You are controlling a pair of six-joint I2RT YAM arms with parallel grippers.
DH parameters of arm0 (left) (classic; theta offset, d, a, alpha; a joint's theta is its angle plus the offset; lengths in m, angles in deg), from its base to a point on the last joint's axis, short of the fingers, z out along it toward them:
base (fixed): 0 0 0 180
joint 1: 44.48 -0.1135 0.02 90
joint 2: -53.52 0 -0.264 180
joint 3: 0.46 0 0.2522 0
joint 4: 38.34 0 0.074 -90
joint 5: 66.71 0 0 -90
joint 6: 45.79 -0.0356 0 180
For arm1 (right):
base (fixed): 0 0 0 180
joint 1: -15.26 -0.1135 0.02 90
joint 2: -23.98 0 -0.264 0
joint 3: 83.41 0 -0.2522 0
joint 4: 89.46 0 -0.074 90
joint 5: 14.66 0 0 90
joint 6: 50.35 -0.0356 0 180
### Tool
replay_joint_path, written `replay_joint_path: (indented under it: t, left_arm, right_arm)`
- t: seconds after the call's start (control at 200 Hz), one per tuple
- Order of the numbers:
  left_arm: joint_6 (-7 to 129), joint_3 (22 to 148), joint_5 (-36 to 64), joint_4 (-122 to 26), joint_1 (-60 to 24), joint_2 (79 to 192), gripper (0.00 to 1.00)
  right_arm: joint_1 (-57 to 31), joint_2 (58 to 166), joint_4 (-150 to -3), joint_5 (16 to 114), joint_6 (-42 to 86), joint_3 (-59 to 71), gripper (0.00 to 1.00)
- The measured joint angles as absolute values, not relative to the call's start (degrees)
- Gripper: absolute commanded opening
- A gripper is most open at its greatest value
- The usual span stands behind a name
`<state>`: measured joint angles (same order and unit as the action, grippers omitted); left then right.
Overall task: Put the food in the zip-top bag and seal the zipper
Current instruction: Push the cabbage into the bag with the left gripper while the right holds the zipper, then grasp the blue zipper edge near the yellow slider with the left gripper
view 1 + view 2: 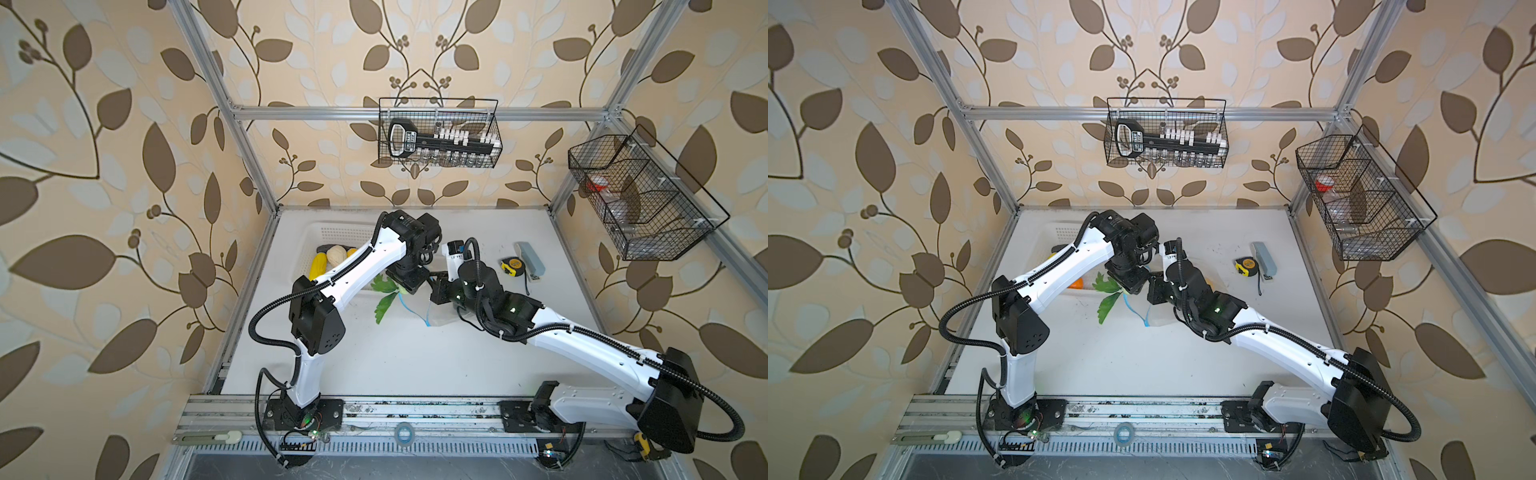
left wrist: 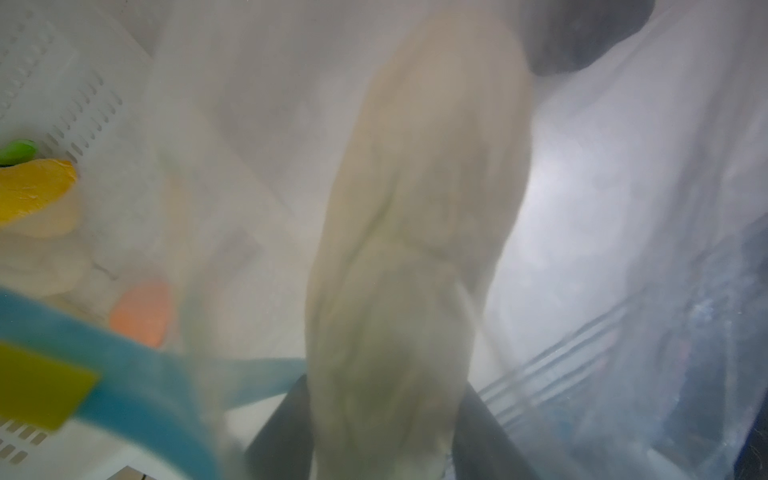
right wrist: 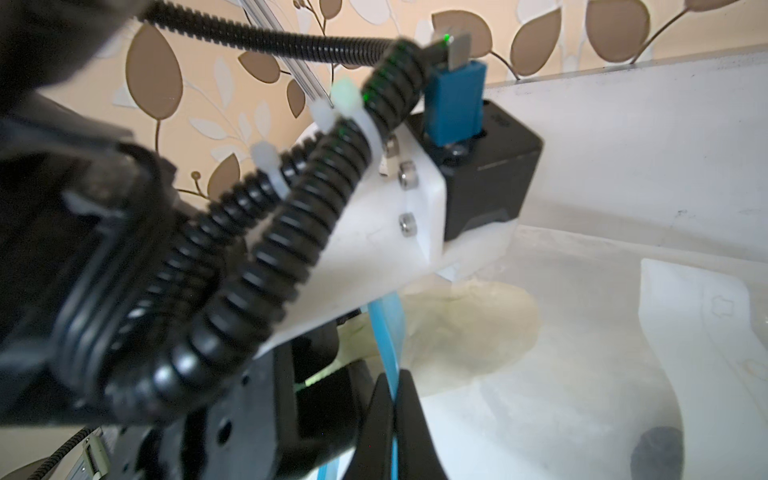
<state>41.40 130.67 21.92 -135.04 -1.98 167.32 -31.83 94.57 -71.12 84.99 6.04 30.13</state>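
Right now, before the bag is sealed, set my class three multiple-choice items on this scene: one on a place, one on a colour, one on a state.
1. Where does the tape measure lie?
A. in the white basket
B. on the table, beside a grey-blue box
C. in a wire basket on the wall

2. What colour is the zipper of the bag?
A. red
B. black
C. blue

3. How is the right gripper?
A. shut on the zipper
B. wide open over the table
C. shut on the corn

Key:
1 B: in both top views it lies on the table next to the box.
2 C: the right wrist view shows a blue strip.
3 A: in that view the strip runs between the closed fingers.
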Motion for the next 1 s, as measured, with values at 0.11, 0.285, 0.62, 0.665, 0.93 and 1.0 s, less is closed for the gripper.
replay_joint_path:
  t: [0.11, 0.285, 0.62, 0.665, 0.93, 1.0]
  left_arm:
    - [41.4, 130.7, 21.9, -135.1, -1.8, 167.3, 0.53]
    - [41.4, 130.7, 21.7, -135.4, -1.7, 167.3, 0.53]
    - [41.4, 130.7, 21.7, -135.4, -1.7, 167.3, 0.51]
    - [41.4, 130.1, 21.8, -135.1, -1.7, 167.2, 0.51]
    - [41.7, 119.8, 21.7, -129.5, -1.8, 162.3, 0.51]
    - [41.9, 116.3, 20.7, -126.8, -2.6, 159.2, 0.51]
  right_arm:
    - [-31.8, 94.6, -71.0, 85.0, 6.0, 30.1, 0.00]
    - [-31.8, 94.6, -70.9, 85.0, 6.0, 30.1, 0.00]
    - [-31.8, 94.6, -70.9, 85.0, 6.0, 30.1, 0.00]
    - [-31.7, 94.6, -70.8, 84.9, 6.0, 30.1, 0.00]
    - [-30.7, 94.3, -70.7, 83.8, 6.0, 30.1, 0.00]
    - [-30.3, 94.0, -70.7, 83.7, 6.0, 30.1, 0.00]
